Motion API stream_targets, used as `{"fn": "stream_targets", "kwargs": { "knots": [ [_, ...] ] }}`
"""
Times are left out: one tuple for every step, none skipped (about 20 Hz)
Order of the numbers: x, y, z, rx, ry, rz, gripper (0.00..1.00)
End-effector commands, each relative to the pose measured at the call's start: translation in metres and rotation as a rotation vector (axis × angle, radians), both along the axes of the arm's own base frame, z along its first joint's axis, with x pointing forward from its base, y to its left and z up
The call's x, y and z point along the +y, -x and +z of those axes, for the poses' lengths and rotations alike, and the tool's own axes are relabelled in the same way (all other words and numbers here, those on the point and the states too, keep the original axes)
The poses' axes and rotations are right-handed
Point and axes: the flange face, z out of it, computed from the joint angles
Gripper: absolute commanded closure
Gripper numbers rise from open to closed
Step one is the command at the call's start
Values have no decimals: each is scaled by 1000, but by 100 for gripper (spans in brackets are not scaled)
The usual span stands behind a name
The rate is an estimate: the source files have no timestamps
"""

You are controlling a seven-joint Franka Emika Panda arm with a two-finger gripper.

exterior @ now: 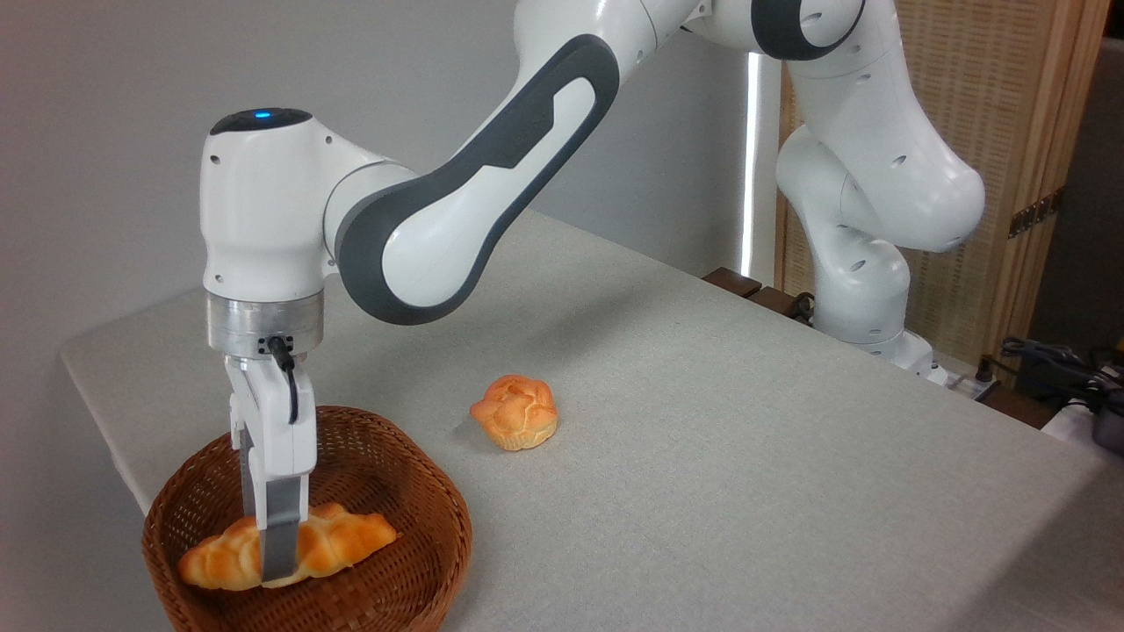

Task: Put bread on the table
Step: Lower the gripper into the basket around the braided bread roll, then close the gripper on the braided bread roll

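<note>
The bread (347,537), a long braided golden loaf, lies in the brown wicker basket (443,518) at the near left corner of the table (746,456). My gripper (272,562) reaches down into the basket. Its near finger crosses the loaf's middle and the other finger stands just behind it, with the jaws still closing on the bread. The loaf sits low in the basket, near its floor; I cannot tell if it touches.
A small round knotted bun (515,411) rests on the grey cloth right of the basket. The arm's base (865,298) stands at the far right edge, with cables and a wooden screen behind it.
</note>
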Motion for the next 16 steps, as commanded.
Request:
{"fn": "stream_targets", "kwargs": {
  "knots": [
    [0,1,12,-34,-8,-1,66],
    [1,1,13,-35,-8,1,68],
    [0,1,15,-39,-8,-1,68],
    [1,2,17,-40,-8,1,69],
    [2,2,18,-42,-8,4,69],
    [2,2,22,-46,-7,4,69],
    [2,2,23,-48,-7,4,70],
    [3,2,24,-49,-8,2,72],
    [3,2,24,-49,-9,2,72],
    [3,3,27,-54,-7,5,72],
    [4,3,28,-56,-7,8,72],
    [7,4,34,-60,-8,13,72],
    [9,6,44,-73,-9,12,72],
    [11,8,55,-86,-8,18,72],
    [12,10,63,-91,-6,23,72],
    [16,15,74,-75,-12,30,71]
  ]
}}
